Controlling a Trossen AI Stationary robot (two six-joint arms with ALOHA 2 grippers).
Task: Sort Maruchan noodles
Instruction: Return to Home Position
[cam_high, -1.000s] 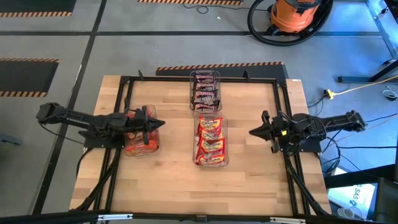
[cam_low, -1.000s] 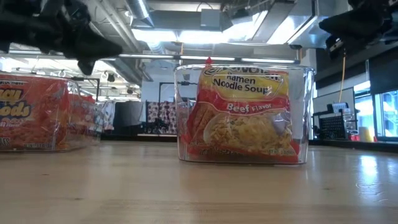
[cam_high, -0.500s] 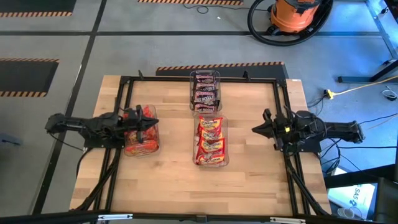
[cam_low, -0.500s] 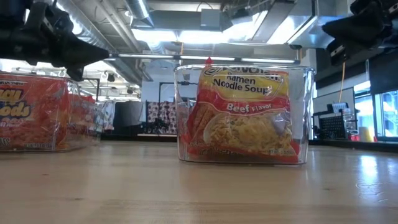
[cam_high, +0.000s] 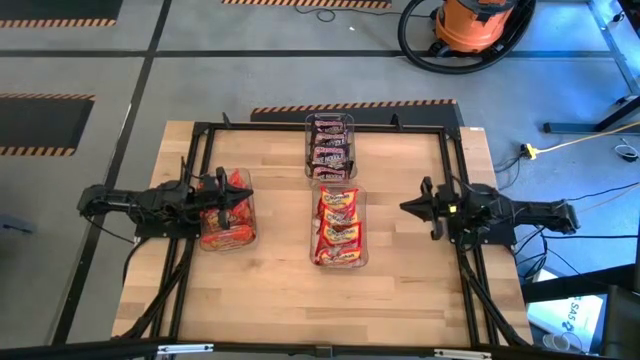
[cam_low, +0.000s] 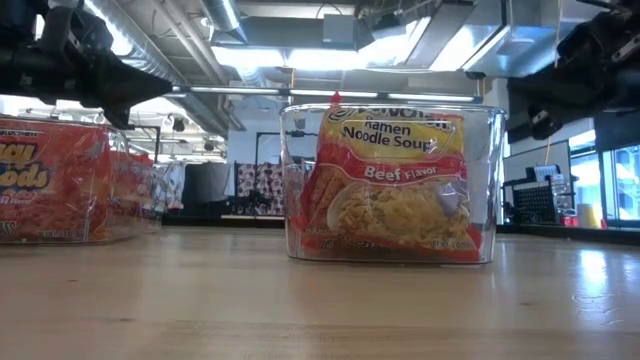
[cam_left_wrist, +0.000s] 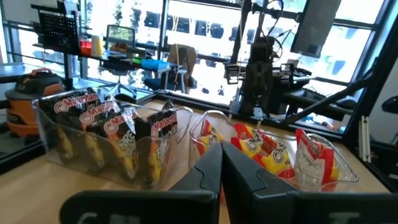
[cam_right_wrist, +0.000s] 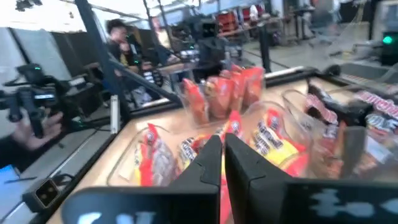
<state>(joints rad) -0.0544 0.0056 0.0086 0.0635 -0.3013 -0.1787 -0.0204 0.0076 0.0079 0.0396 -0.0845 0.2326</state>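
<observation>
Left end effector (cam_high: 243, 199), right end effector (cam_high: 404, 208) pressed together, noodles (cam_high: 338, 225) in 3 bins (cam_high: 362, 215) overhead, 2 low

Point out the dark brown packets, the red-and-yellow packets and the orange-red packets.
dark brown packets (cam_high: 330, 150): high view, middle of the row.
red-and-yellow packets (cam_high: 338, 225): high view, middle packet.
orange-red packets (cam_high: 228, 237): high view, lowest packet.

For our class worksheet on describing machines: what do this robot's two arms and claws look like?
Both the left arm and right arm are black, built of slim jointed segments. The left claw and right claw each have two flat dark fingers tapering to narrow tips. Black cables run from under each arm toward the table edge.
</observation>
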